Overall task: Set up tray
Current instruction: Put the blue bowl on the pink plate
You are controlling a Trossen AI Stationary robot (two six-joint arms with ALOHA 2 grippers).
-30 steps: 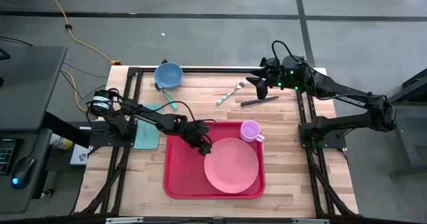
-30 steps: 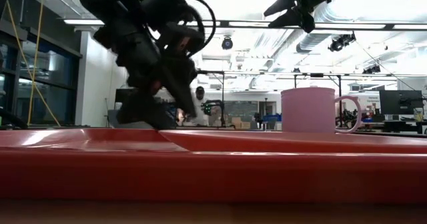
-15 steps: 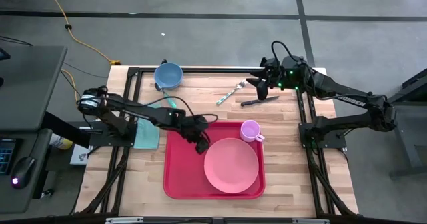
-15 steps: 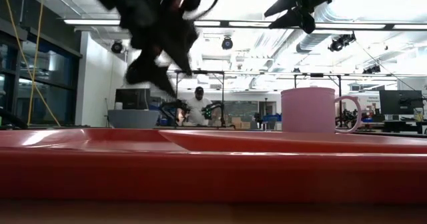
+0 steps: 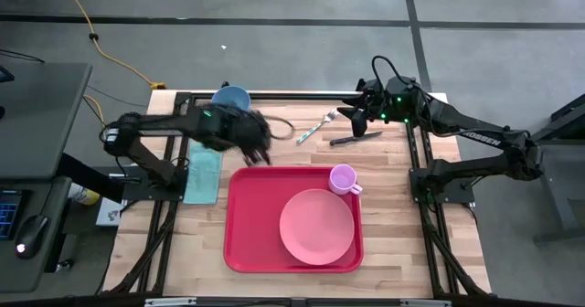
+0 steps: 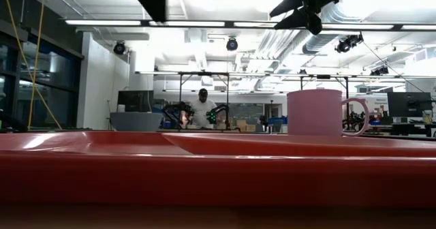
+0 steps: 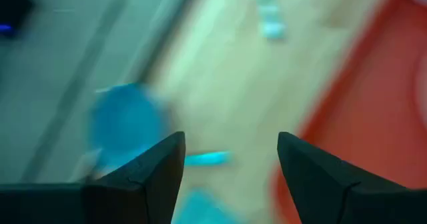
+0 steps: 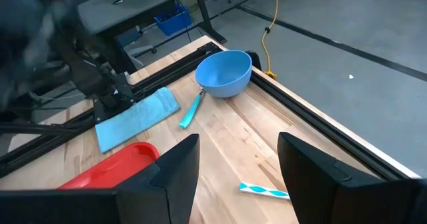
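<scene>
Red tray flat on the bench, toward the near edge and roughly centred between the side edges. On the tray: pink plate in the right half, pink cup upright in the far right corner, just beside the plate's far rim. In the low view, tray rim across the whole foreground, cup standing on it to the right.

Beyond the tray's far left corner, left gripper raised over bare bench, blurred; in its wrist view, fingers spread apart with nothing between them, tray edge off to one side. Folded teal cloth by the left edge, just beside the tray's left rim. Blue bowl at the far edge, partly under the left arm; a teal-handled utensil between bowl and cloth, clear in the right wrist view.

Toward the far right corner: fork and, just right of it, a dark knife. Right gripper hovering above the knife, fingers parted and empty.
</scene>
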